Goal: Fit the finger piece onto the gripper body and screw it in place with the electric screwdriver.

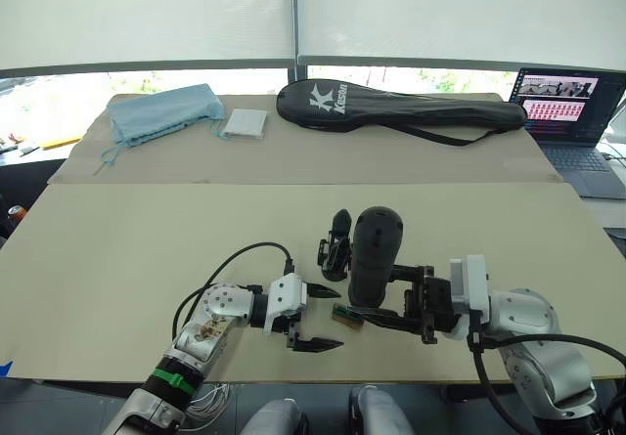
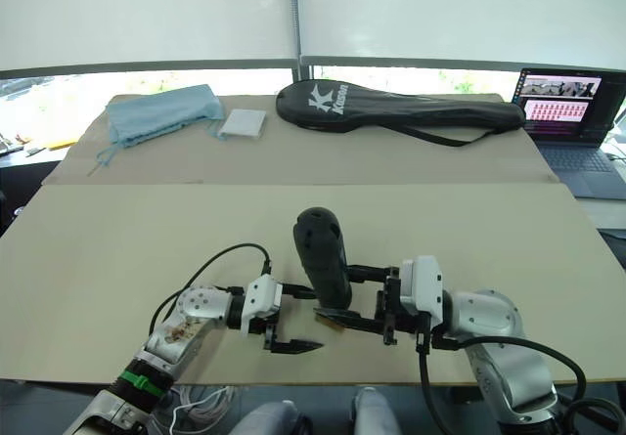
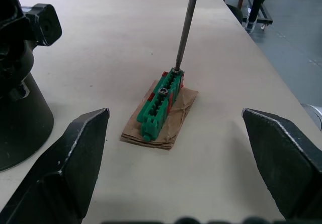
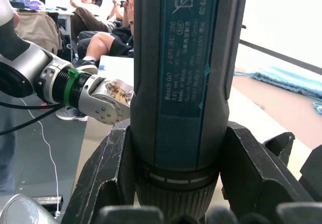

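My right gripper (image 1: 389,308) is shut on the electric screwdriver (image 1: 376,252), a thick dark cylinder held upright with its rounded end up. Its thin metal bit (image 3: 185,27) comes down onto a screw head at one end of a small green block (image 3: 159,108) that lies on a brown card. My left gripper (image 1: 321,318) is open, one finger on each side of that block and touching nothing. Just beyond stands the gripper body (image 1: 335,247), a small black block with a pointed finger sticking up. I cannot pick out the finger piece as a separate part.
A long black racket bag (image 1: 391,112), a blue cloth (image 1: 161,112) and a white pad (image 1: 244,123) lie along the far table. A laptop (image 1: 567,112) stands at the far right. The table's near edge runs just under both grippers. People (image 4: 100,38) sit off to the left.
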You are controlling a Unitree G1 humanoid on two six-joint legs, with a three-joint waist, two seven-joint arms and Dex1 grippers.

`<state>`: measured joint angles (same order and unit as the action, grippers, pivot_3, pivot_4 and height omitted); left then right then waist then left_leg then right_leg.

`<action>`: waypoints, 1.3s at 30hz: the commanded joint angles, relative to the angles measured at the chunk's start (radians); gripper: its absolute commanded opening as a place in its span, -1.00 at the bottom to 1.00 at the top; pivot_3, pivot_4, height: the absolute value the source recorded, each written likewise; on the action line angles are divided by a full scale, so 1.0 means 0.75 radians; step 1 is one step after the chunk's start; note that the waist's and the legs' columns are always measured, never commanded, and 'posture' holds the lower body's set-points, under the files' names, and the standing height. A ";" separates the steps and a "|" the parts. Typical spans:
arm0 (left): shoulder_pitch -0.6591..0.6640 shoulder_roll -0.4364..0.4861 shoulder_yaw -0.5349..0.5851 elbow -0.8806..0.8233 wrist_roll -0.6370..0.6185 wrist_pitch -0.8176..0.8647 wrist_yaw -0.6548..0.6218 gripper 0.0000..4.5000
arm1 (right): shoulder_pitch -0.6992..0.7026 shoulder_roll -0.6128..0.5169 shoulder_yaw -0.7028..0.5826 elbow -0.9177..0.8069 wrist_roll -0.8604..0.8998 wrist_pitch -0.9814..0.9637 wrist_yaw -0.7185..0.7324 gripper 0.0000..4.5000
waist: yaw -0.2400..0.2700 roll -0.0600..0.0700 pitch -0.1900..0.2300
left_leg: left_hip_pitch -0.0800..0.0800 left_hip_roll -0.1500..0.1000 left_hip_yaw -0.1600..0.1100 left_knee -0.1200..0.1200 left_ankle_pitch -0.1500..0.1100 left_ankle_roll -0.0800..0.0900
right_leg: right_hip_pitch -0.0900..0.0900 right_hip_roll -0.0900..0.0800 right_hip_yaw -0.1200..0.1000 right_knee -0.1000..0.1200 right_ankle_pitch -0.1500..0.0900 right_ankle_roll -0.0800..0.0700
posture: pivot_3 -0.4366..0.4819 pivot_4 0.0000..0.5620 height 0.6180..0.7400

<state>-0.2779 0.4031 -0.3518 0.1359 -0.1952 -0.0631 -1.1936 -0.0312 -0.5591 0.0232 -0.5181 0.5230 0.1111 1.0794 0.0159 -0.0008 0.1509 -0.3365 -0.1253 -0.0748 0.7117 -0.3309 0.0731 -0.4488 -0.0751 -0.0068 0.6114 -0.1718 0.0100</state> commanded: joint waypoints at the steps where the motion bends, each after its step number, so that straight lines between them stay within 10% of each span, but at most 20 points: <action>1: 0.017 0.006 -0.001 0.042 0.021 0.025 0.018 1.00 | -0.019 0.000 -0.010 -0.023 0.009 -0.053 -0.002 -0.15 | 0.000 0.000 0.000 | 0.000 0.000 0.000 0.000 0.000 0.000 | 0.000 0.000 0.000 0.000 0.000 0.000 | -0.05 -0.47 1.00; 39: 0.058 0.012 0.029 0.012 -0.015 0.008 0.016 1.00 | -0.084 -0.033 -0.007 -0.035 0.042 -0.005 0.009 -0.15 | -0.004 0.000 0.000 | 0.000 0.000 0.000 -0.001 0.000 0.000 | -0.001 0.000 0.000 0.000 0.000 0.000 | -0.05 -0.47 1.00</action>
<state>-0.2576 0.4028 -0.3336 0.1276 -0.2058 -0.0645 -1.1824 -0.0729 -0.5801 0.0304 -0.5071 0.5160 0.1049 1.0894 0.0132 -0.0008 0.1509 -0.3365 -0.1247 -0.0749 0.7110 -0.3308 0.0729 -0.4494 -0.0748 -0.0068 0.6113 -0.1719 0.0100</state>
